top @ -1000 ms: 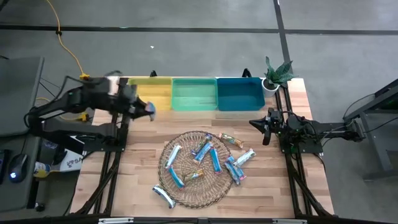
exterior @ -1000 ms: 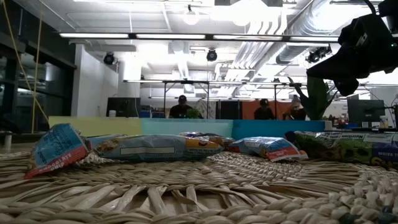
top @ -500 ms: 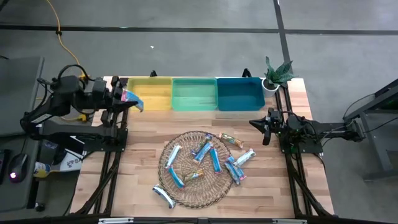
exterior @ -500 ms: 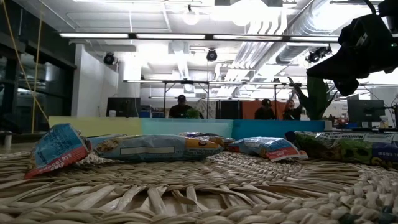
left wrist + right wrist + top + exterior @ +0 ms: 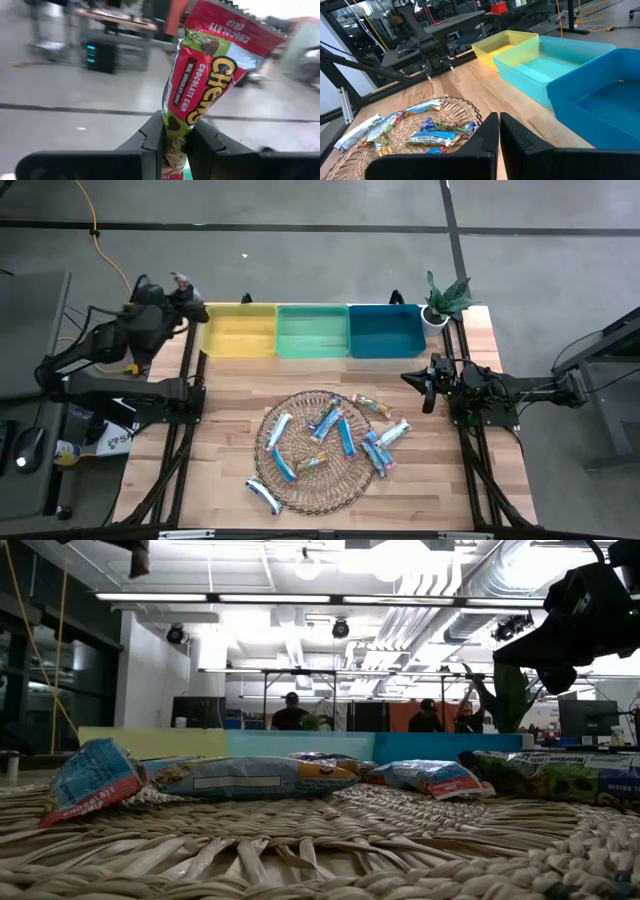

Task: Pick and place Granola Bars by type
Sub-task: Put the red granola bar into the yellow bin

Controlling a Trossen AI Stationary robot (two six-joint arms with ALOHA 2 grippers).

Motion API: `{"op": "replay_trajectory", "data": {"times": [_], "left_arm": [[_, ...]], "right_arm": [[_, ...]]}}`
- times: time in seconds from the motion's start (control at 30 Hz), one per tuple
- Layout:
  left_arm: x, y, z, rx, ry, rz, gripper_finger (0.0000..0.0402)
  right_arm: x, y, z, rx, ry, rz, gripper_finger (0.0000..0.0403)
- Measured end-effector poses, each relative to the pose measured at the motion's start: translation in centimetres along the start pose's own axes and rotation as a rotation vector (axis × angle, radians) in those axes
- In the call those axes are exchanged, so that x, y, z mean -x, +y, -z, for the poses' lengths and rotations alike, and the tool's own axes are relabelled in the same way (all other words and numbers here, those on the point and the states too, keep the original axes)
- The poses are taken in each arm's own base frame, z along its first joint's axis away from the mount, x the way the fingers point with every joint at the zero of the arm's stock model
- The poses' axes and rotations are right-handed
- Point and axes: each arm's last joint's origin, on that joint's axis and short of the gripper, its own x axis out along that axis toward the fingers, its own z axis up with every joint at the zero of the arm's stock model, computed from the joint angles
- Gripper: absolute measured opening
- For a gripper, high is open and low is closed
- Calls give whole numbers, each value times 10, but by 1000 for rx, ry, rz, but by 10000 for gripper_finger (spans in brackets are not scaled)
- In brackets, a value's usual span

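Observation:
My left gripper (image 5: 185, 282) is raised at the table's far left corner, beside the yellow bin (image 5: 240, 330), and is shut on a red and green granola bar (image 5: 210, 75). Its dark shape shows at the top of the low view (image 5: 135, 552). Several blue, white and orange granola bars (image 5: 330, 440) lie flat on a round wicker mat (image 5: 300, 492) at the table's middle; they also show in the right wrist view (image 5: 427, 131). My right gripper (image 5: 425, 387) is shut and empty, right of the mat, above the table. My left gripper pinches one end of the bar's wrapper (image 5: 176, 135) between its two fingers. The rest of the bar sticks out beyond the fingertips, a little bent. It is lifted clear of the table and the bins.
A yellow, a green (image 5: 312, 330) and a blue bin (image 5: 385, 330) stand in a row along the far edge. A small potted plant (image 5: 445, 298) stands at the far right corner. Bare wood lies between the bins and the mat. People sit in the room beyond.
My left gripper has carried the bar from over the table beside the yellow bin toward the far left corner and up, tipping upward as it went. It has stayed shut on the bar. The right arm has kept still.

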Motion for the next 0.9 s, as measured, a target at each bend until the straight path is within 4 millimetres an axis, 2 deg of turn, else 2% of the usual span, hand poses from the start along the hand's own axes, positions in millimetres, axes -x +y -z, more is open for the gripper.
{"op": "replay_trajectory", "data": {"times": [0.13, 0.3, 0.5, 0.67, 0.8, 0.9], "left_arm": [[-13, -20, 10, -53, 12, -53, 58], [-47, -32, 29, -55, 124, -174, 58], [-106, -13, 47, 63, 384, -354, 58], [-157, 7, 57, 224, 602, -326, 58], [-178, 5, 66, 166, 676, -313, 58], [-192, 12, 89, 153, 835, -379, 58]], "right_arm": [[0, 0, 0, 0, 0, 0, 0], [0, 0, 0, 0, 0, 0, 0], [0, 0, 0, 0, 0, 0, 0], [0, 0, 0, 0, 0, 0, 0], [0, 0, 0, 0, 1, 0, 0], [0, 0, 0, 0, -1, 1, 0]]}}
